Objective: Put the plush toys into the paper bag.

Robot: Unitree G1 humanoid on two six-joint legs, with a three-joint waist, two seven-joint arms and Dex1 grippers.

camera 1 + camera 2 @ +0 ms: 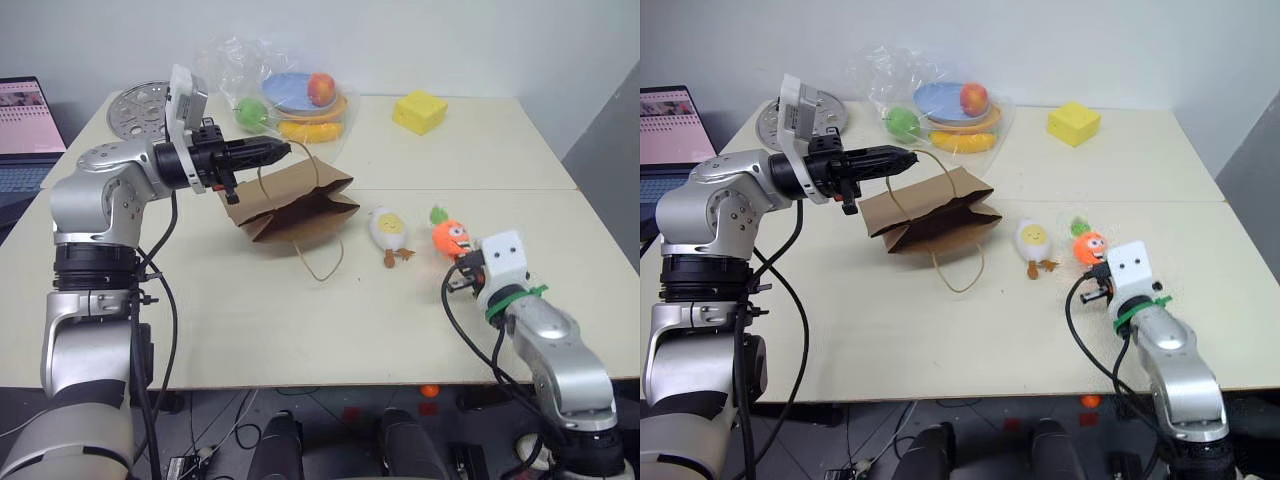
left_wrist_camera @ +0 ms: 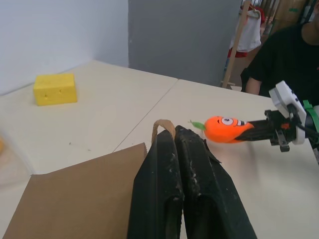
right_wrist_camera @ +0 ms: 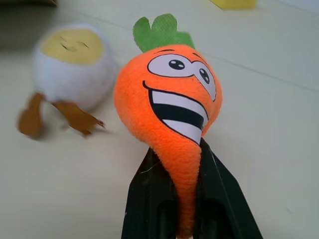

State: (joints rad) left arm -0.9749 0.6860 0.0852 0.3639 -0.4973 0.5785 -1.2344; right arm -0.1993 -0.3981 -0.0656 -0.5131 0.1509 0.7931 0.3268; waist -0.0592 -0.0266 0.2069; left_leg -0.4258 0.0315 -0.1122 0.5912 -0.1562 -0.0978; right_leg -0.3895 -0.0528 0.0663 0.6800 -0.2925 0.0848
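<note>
My left gripper [image 1: 283, 150] is shut on a thin loop handle [image 2: 162, 127] of the brown paper bag [image 1: 300, 205], holding that edge up above the table while the rest of the bag lies on the tabletop. The bag's other handle [image 1: 325, 262] lies slack on the table in front of it. The orange carrot plush [image 3: 169, 104] with a green top is pinched by its pointed tail in my shut right gripper [image 3: 177, 148], to the right of the bag. The white-yellow egg plush [image 1: 388, 230] lies between the bag and the carrot.
A clear plastic bag [image 1: 300, 95] holding a plate and fruit sits at the back of the table, with a yellow foam cube [image 1: 420, 112] to its right and a round metal dish [image 1: 140, 105] to its left. A laptop [image 1: 25, 130] stands far left. A person [image 2: 284, 55] is at the near right side of the table.
</note>
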